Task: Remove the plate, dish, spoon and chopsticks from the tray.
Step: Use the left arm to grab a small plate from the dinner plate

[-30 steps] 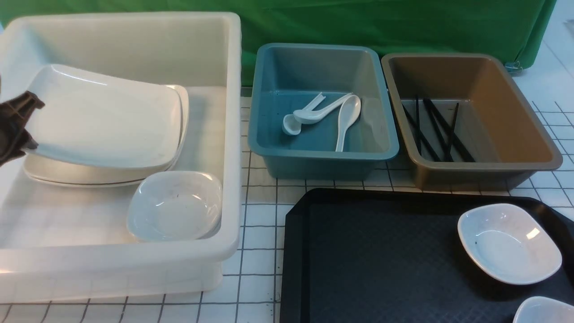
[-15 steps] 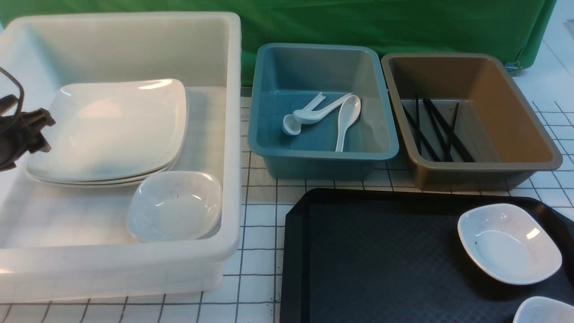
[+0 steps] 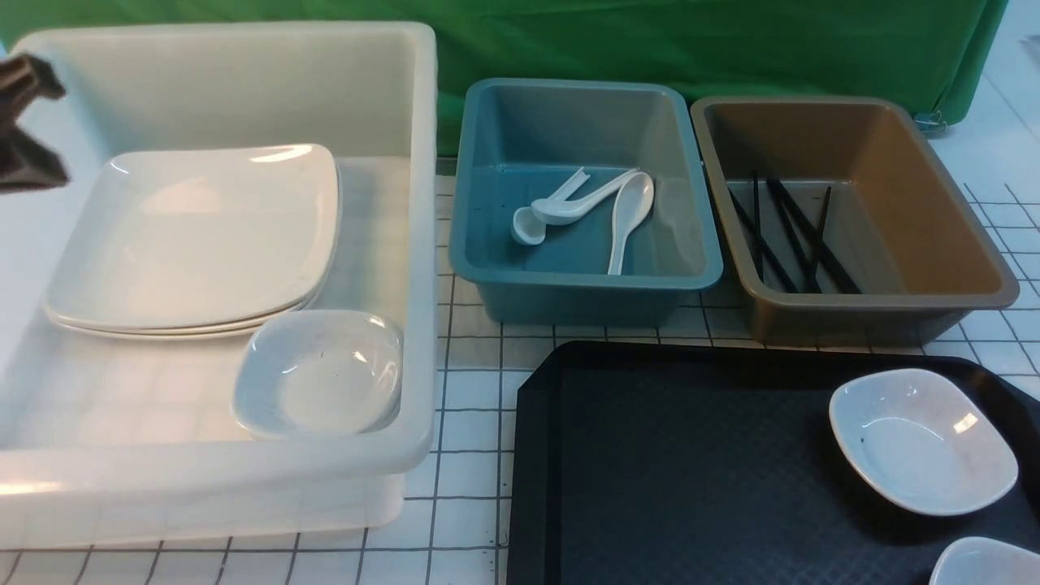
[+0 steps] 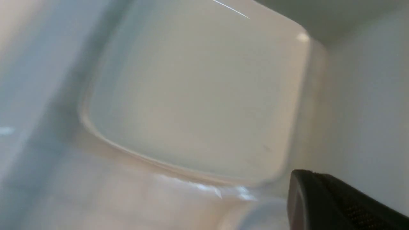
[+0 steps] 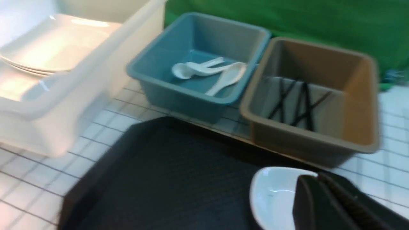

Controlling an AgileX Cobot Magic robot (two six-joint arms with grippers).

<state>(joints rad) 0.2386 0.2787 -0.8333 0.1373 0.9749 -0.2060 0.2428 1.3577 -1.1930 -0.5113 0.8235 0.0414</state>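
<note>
1. Plate (image 3: 199, 231) lies flat on the stack in the white bin (image 3: 244, 36), off the tray (image 3: 691, 471). Plate step looks finished.
2. Left gripper (image 3: 36, 122) is above the bin's left wall, closed and empty, largely cut off by the frame.
3. Right gripper (image 5: 319, 198) is closed and empty, high up and away from the small dish (image 3: 922, 443) on the tray.
4. Next, probably: open, straddle that dish's rim, lift.
5. Second dish (image 3: 987, 562) is barely in view.

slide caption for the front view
Large glossy white plate rests in deep white bin; small white dish sits on black plastic tray.

The tray (image 3: 650, 455) lies open at left and middle; two small dishes (image 3: 922, 439) block its right edge.
</note>
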